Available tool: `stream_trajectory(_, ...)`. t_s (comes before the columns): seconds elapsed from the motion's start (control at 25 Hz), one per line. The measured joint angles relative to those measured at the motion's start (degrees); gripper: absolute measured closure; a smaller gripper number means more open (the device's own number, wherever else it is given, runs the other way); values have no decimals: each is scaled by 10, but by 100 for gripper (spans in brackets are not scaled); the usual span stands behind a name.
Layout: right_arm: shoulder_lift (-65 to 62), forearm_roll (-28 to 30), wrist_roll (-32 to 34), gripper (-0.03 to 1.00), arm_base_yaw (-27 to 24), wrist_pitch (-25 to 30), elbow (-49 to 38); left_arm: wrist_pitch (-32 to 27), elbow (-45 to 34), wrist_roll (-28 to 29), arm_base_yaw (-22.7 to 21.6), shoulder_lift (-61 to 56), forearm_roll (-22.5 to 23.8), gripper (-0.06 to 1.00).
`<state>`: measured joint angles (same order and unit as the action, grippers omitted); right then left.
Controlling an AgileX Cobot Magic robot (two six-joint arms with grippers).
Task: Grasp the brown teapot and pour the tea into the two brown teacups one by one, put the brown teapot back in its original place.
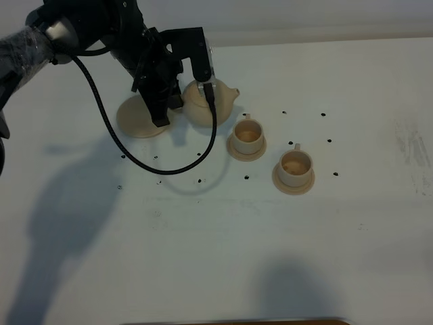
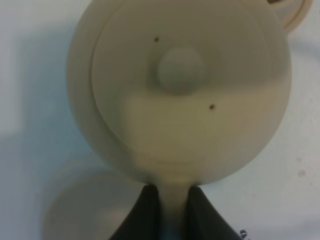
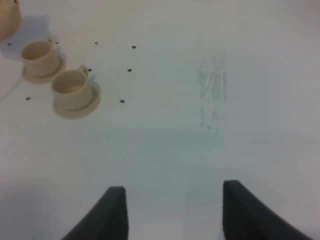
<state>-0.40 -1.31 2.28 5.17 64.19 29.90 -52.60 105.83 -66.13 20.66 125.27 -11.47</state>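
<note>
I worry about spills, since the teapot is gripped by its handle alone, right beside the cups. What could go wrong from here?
The left gripper pinches only the thin handle of the brown teapot, so the heavy body might twist or slip. The teapot sits close to the nearer teacup; a swing could knock that cup off its small saucer. The arm partly hides the wide saucer, so a set-down there could land off-centre.

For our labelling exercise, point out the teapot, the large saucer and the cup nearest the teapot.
teapot [image 2: 185, 95], left wrist view, lid centre.
large saucer [image 1: 135, 118], exterior high view, bare left part.
cup nearest the teapot [image 1: 248, 134], exterior high view, its mouth.
</note>
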Motion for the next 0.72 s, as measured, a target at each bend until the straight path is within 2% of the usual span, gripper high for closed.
stream_trajectory(0.24, 0, 0, 0, 53, 0, 0, 0, 7, 0, -55, 5, 0, 3, 86)
stream_trajectory(0.48, 0, 0, 0, 53, 0, 0, 0, 15, 0, -88, 4, 0, 45, 86)
stream_trajectory(0.72, 0, 0, 0, 53, 0, 0, 0, 21, 0, -137, 7, 0, 53, 86)
